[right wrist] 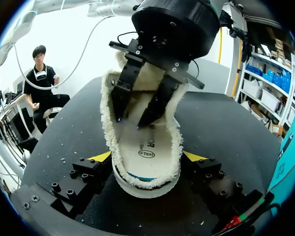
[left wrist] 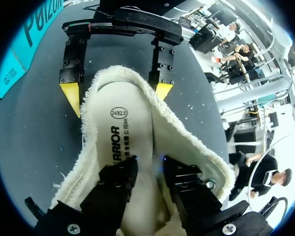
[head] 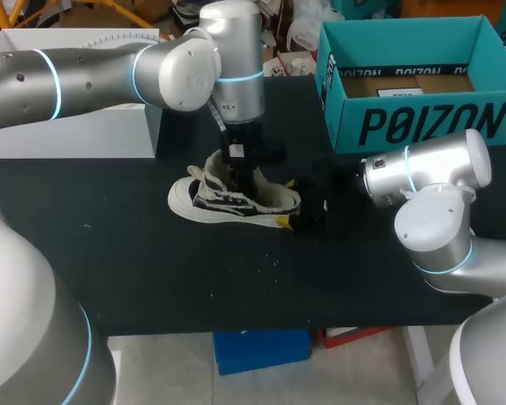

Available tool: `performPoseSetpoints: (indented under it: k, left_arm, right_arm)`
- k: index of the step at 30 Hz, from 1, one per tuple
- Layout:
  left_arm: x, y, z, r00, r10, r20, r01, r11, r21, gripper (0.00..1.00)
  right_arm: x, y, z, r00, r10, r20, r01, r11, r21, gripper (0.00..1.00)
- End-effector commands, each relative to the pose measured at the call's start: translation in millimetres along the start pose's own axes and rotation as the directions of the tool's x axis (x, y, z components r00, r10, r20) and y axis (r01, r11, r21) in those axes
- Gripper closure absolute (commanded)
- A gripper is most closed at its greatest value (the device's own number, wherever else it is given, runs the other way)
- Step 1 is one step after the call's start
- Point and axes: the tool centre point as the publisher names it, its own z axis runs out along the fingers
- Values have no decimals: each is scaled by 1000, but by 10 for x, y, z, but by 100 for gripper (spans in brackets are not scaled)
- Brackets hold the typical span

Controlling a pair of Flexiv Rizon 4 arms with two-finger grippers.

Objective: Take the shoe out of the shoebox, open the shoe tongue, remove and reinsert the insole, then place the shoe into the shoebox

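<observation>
Shoe (head: 228,201) is being held upright a little above the middle of the black table (head: 110,245), outside the teal shoebox (head: 422,122), which is standing open-topped at the far right corner, well apart from it. Toe is pointing toward the left arm's side, heel toward the right arm's. Left gripper (right wrist: 132,119) is hanging straight down into the shoe's opening, its black fingers (right wrist: 122,96) standing a little apart with nothing pinched between them, tips reaching down to the white insole (left wrist: 125,130) (whether they are actually touching it is hard to tell). The insole is lying flat inside the shoe, printed side up, ringed by the fluffy cream lining (right wrist: 107,132). Right gripper (head: 308,211) is low above the table behind the heel, its yellow tips (right wrist: 99,157) sitting one on each side of the heel and pressing against it, so it is clamping the shoe by the heel. A white box (head: 76,126) is standing at the far left of the table, well apart from the shoe.
</observation>
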Motion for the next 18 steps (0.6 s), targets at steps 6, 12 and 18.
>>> performPoseSetpoints:
  k: [6,12,18]
  left_arm:
    - [24,-15,148,983,-112,143,124,989,-74,62]
    - [12,50,122,936,-196,293,229,970,-83,68]
    - [-19,106,66,890,-188,416,255,960,-112,70]
  right_arm:
    - [-5,-6,12,1000,1,1,-1,1000,2,100]
    - [-5,-6,12,1000,1,1,-1,1000,2,100]
    - [-5,-6,12,1000,1,1,-1,1000,2,100]
